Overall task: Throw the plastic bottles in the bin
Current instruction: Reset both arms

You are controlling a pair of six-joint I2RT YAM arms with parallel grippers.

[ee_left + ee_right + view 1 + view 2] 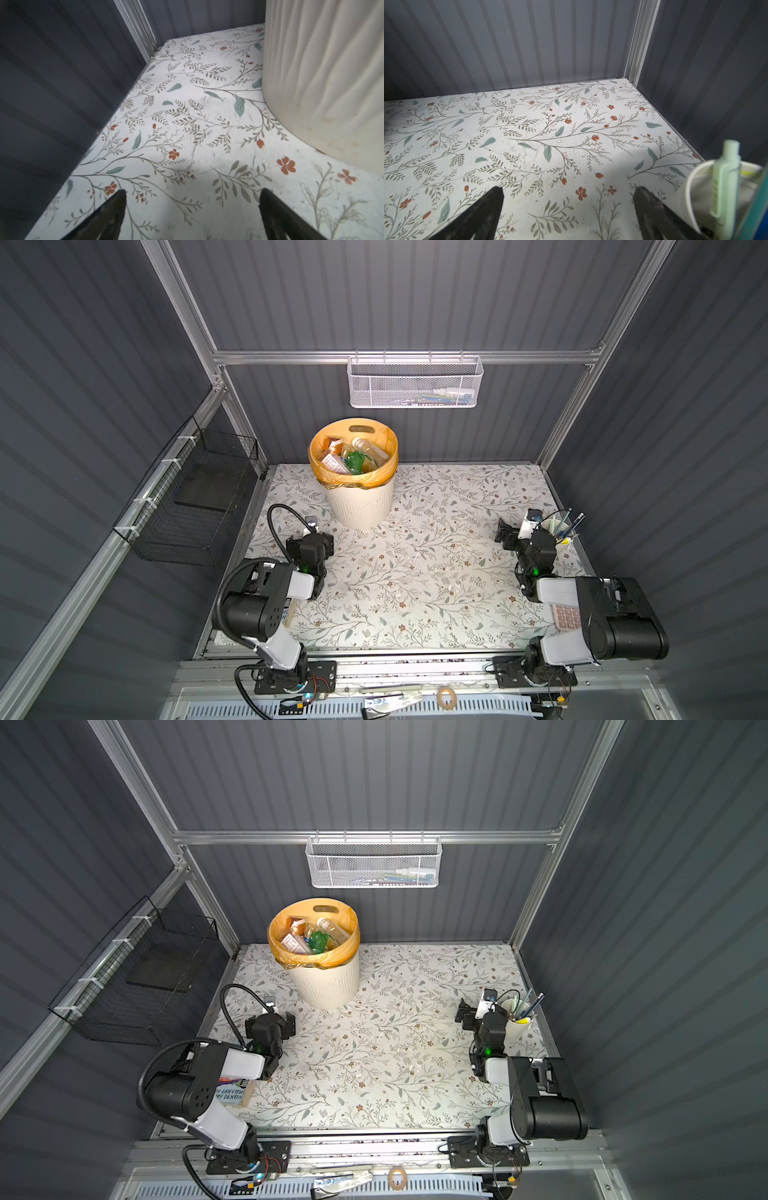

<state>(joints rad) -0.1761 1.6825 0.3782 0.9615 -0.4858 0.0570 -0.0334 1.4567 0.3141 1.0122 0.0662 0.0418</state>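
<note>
A black wire basket (187, 506) hangs on the left wall. Below it the left hand (193, 191) sits low over the floral table (415, 539), fingers spread wide with nothing between them: released. A book (230, 1092) lies partly under that arm at the table's left edge.

Just past the hand, toward the back, the bin (359, 506) stands upright, with an orange bag (318, 472) folded over its rim. In the left wrist view its ribbed wall is near the hand but apart from it. The bottles (355, 460) lie piled inside the bin — a green one in the middle, a clear one with a white cap beside it, and orange-and-white labels further left. I cannot tell how many there are.

Higher up, a white mesh basket (413, 383) hangs on the rear rail; the small items in it are too blurred to name.

At the right, the right hand (569, 188) is released too — fingers wide apart over the table, gripping nothing. Just beside it stands a white cup (563, 545) holding pens (575, 522). A calculator (567, 616) shows under the right arm.
</note>
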